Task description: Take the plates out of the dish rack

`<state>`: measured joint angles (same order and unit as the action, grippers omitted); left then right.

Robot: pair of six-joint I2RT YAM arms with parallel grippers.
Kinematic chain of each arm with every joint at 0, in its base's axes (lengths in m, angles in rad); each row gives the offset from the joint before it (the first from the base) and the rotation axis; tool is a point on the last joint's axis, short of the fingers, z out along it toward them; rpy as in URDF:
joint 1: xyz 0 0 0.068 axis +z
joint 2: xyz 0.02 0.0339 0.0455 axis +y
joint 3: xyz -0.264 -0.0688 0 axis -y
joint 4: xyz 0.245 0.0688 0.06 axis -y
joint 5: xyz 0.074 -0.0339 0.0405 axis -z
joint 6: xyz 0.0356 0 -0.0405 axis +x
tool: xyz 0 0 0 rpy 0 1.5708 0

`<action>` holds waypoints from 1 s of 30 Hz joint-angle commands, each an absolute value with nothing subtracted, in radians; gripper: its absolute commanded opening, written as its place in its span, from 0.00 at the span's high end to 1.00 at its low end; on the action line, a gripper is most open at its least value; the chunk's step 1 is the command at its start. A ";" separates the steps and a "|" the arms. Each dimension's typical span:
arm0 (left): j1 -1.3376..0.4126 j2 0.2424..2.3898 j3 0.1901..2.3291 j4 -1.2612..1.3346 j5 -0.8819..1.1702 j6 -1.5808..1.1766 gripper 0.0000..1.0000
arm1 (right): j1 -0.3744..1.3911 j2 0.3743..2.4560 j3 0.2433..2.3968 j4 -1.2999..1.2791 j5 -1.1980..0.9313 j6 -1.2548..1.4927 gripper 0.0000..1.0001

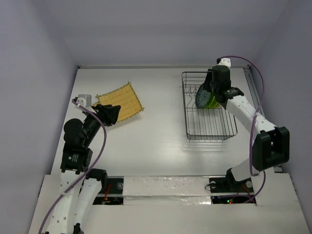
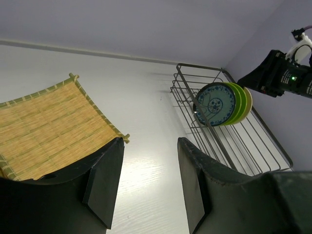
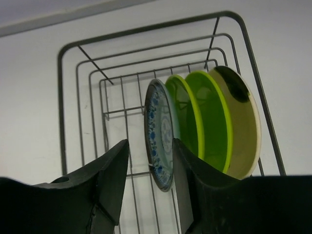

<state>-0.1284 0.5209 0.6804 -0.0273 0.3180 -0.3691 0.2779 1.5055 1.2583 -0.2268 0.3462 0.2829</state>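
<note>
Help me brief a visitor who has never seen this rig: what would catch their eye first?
Plates, blue-patterned, lime green and cream, stand on edge in the wire dish rack at the table's far right, the open right pincer close at the patterned one. Far left lies a yellow bamboo mat, the open left pincer at its edge.

Readable text: none in any of the three views.
left arm joint [image 1: 74, 157]: a few tiny pale marks on the black housing, too small to read.
blue-patterned plate [image 2: 215, 104]: its face carries blue ornament and a central motif; no letters or numbers can be made out.
</note>
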 commanded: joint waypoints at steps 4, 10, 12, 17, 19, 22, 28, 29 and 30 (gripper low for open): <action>-0.114 0.528 0.675 0.014 0.318 -0.371 0.55 | 0.247 1.565 1.285 -0.218 0.342 0.264 0.57; -0.114 0.528 0.675 0.015 0.322 -0.371 0.55 | 0.229 1.650 1.292 -0.235 0.373 0.278 0.58; -0.114 0.526 0.675 0.015 0.324 -0.370 0.55 | 0.229 1.684 1.301 -0.247 0.360 0.278 0.58; -0.114 0.523 0.673 0.017 0.327 -0.373 0.55 | 0.229 1.672 1.315 -0.259 0.411 0.279 0.82; -0.114 0.525 0.672 0.021 0.334 -0.374 0.55 | 0.229 1.622 1.307 -0.238 0.417 0.272 0.85; -0.114 0.525 0.672 0.023 0.339 -0.374 0.55 | 0.229 1.568 1.307 -0.235 0.443 0.259 0.92; -0.114 0.526 0.670 0.026 0.342 -0.376 0.55 | 0.229 1.470 1.390 -0.310 0.509 0.219 0.96; -0.114 0.526 0.670 0.028 0.342 -0.376 0.55 | 0.238 1.453 1.396 -0.314 0.505 0.219 0.96; -0.114 0.529 0.670 0.028 0.342 -0.377 0.55 | 0.238 1.416 1.399 -0.318 0.494 0.225 0.98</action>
